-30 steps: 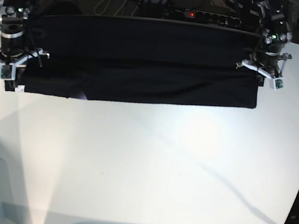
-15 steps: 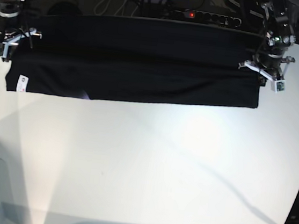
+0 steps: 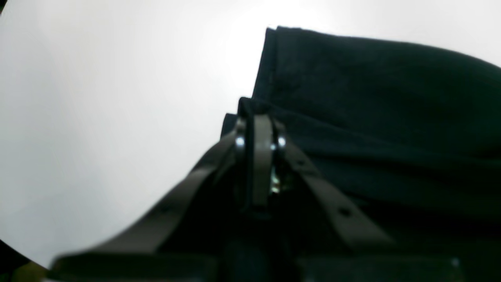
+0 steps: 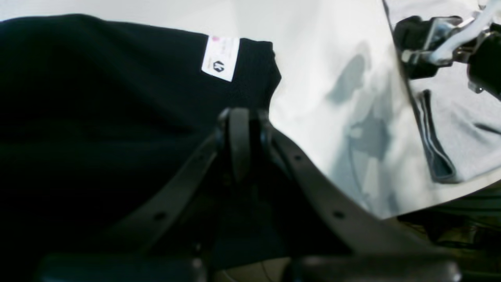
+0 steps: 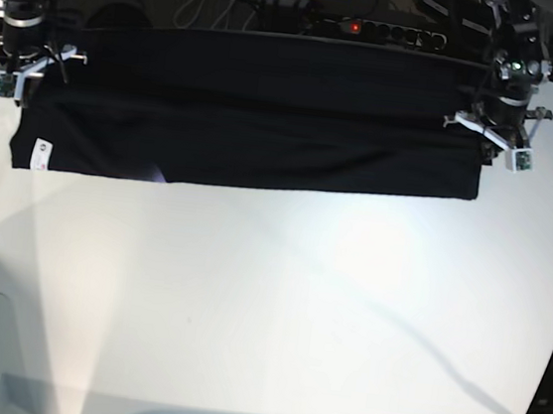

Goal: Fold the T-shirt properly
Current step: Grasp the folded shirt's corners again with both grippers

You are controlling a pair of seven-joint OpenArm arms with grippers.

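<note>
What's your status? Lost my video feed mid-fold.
Left claw shut on the T-shirt, right claw shut on its other end. Shirt lies as a long band across the table, white tag showing. Nothing in the way.

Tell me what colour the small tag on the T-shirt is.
White, with a small dark logo; the tag on the black T-shirt shows best in the right wrist view.

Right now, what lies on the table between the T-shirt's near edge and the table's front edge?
Nothing: in the base view the white table is bare from the near edge of the T-shirt to its front, showing only shadows.
</note>
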